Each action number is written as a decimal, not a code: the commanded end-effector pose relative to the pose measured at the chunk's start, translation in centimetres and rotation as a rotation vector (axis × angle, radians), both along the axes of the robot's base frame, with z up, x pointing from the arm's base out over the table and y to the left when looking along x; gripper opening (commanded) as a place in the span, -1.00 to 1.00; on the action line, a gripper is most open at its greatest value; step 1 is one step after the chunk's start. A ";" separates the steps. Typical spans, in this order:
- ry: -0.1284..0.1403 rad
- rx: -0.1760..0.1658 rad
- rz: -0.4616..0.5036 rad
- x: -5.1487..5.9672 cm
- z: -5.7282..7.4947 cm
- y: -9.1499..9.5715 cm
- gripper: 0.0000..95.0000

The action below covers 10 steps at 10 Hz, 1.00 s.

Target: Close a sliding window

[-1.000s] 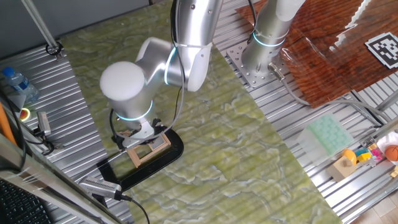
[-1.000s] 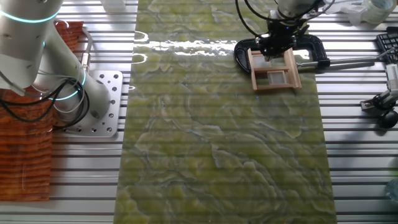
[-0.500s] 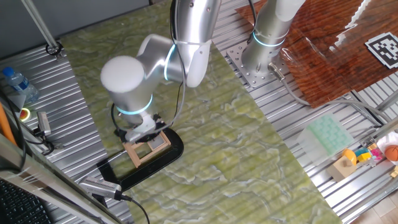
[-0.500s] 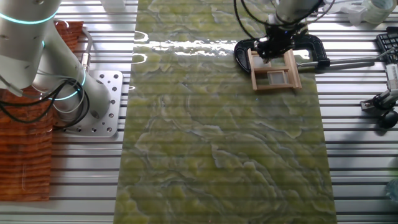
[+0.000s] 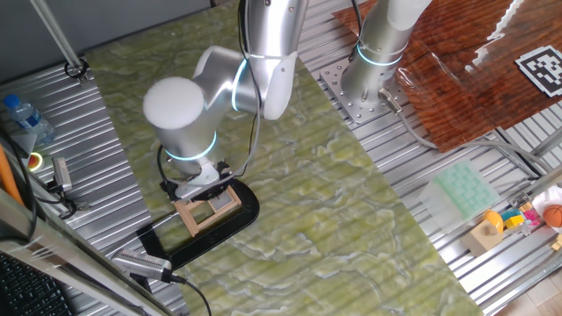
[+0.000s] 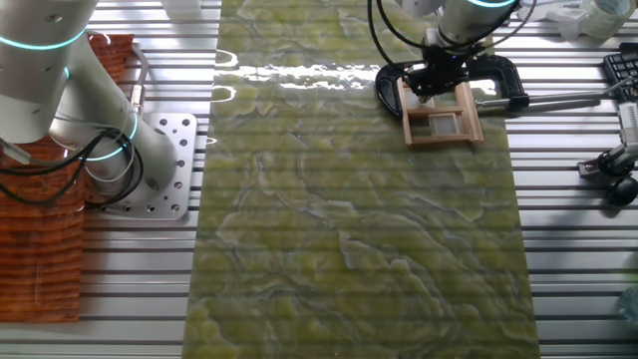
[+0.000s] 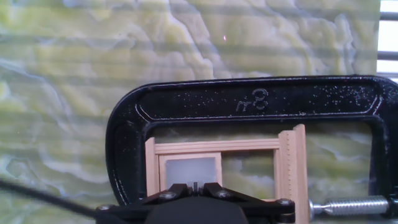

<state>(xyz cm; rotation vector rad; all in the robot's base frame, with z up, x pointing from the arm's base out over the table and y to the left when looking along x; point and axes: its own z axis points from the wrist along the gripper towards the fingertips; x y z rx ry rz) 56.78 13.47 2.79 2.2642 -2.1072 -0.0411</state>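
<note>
The sliding window [image 5: 211, 213] is a small light-wood frame with grey panes, lying on the green mat inside a black clamp-like base [image 5: 230, 228]. It also shows in the other fixed view [image 6: 440, 118]. In the hand view the frame [image 7: 217, 147] has a grey pane [image 7: 189, 169] at its left and an open gap at its right. My gripper [image 7: 196, 185] sits right at the pane's near edge, its fingers together. It shows over the window's edge in both fixed views [image 5: 201, 188] [image 6: 430, 84].
The black base's screw rod [image 6: 558, 99] sticks out to the right. A second arm's base [image 5: 376, 61] stands on a metal plate [image 6: 165, 165]. A water bottle [image 5: 24, 115], a pale green tray [image 5: 462, 190] and small toys [image 5: 509, 223] lie off the mat.
My gripper has shifted slightly sideways along the window frame's edge, and the arm's elbow has moved with it. The window and base have not moved.
</note>
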 end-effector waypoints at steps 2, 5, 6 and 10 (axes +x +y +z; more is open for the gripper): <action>0.004 -0.009 0.004 0.3 0.0 0.2 -1.00; 0.039 0.001 0.023 0.3 0.0 0.2 -1.00; 0.056 -0.003 0.019 0.3 0.0 0.2 -1.00; 0.072 -0.013 0.020 0.3 0.0 0.2 -1.00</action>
